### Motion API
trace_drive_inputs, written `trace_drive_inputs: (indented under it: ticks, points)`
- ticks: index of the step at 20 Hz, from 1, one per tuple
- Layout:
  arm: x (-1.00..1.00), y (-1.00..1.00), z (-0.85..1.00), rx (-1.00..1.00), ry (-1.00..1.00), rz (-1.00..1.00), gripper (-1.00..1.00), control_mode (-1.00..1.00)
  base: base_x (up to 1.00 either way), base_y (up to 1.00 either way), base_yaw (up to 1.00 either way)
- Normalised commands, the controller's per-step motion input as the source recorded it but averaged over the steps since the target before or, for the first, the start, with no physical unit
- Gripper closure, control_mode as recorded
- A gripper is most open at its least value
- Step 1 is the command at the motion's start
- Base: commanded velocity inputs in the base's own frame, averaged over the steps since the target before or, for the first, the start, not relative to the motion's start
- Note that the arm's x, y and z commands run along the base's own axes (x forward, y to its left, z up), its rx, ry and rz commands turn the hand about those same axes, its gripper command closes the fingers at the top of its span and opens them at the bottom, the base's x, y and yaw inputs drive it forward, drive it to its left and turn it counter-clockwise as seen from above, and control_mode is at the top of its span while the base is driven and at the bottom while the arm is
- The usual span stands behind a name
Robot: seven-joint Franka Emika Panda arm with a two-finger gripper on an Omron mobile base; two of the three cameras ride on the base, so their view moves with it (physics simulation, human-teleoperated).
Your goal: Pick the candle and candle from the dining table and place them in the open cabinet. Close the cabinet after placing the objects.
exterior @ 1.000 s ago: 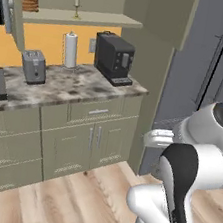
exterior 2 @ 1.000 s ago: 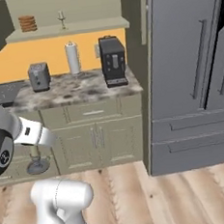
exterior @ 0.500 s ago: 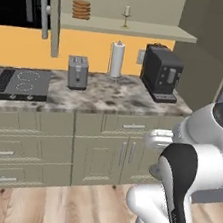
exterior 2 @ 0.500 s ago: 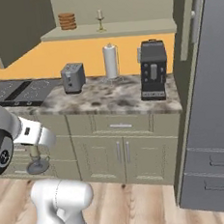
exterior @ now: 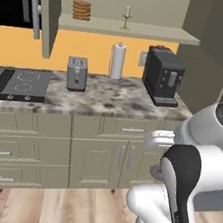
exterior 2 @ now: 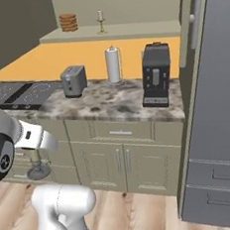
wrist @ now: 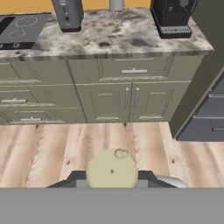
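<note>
My gripper (wrist: 111, 176) is shut on a candle (wrist: 112, 168), whose round cream top lies between the dark fingertips (wrist: 77, 176). In the right base view the candle's silver-grey holder (exterior 2: 37, 169) hangs below my hand, in front of the lower drawers. A second candle (exterior: 126, 17) (exterior 2: 101, 20) on a gold holder stands on the shelf of the open cabinet (exterior: 145, 33) (exterior 2: 129, 31) above the counter. One cabinet door (exterior: 48, 13) stands swung out to the left. The dining table is out of view.
On the stone counter (exterior: 110, 100) stand a toaster (exterior: 77, 73), a paper-towel roll (exterior: 117, 61) and a black coffee machine (exterior: 163, 75); a cooktop (exterior: 14, 81) lies at its left. A brown stack (exterior: 81, 10) shares the shelf. A grey fridge (exterior 2: 216, 107) rises at the right.
The whole scene has slid across both base views, so the camera has moved: counter and open cabinet now face me and look larger. The candle stays in my shut gripper.
</note>
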Motion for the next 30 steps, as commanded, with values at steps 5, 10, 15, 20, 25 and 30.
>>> trace_drive_inputs:
  ticks: [5,10,15,20,25,30]
  points:
    - [0.00,0.00,0.00,0.00,0.00,0.00,1.00,1.00,0.61,0.00,0.00]
    - [0.00,0.00,0.00,0.00,0.00,0.00,1.00,1.00,0.53,0.00,0.00]
    - [0.00,0.00,0.00,0.00,0.00,0.00,1.00,1.00,0.46,0.00,0.00]
    - [0.00,0.00,0.00,0.00,0.00,0.00,1.00,1.00,0.48,0.00,0.00]
    - [0.00,0.00,0.00,0.00,0.00,0.00,1.00,1.00,0.45,0.00,-0.01]
    - [0.00,0.00,0.00,0.00,0.00,0.00,1.00,1.00,0.31,0.00,-0.04]
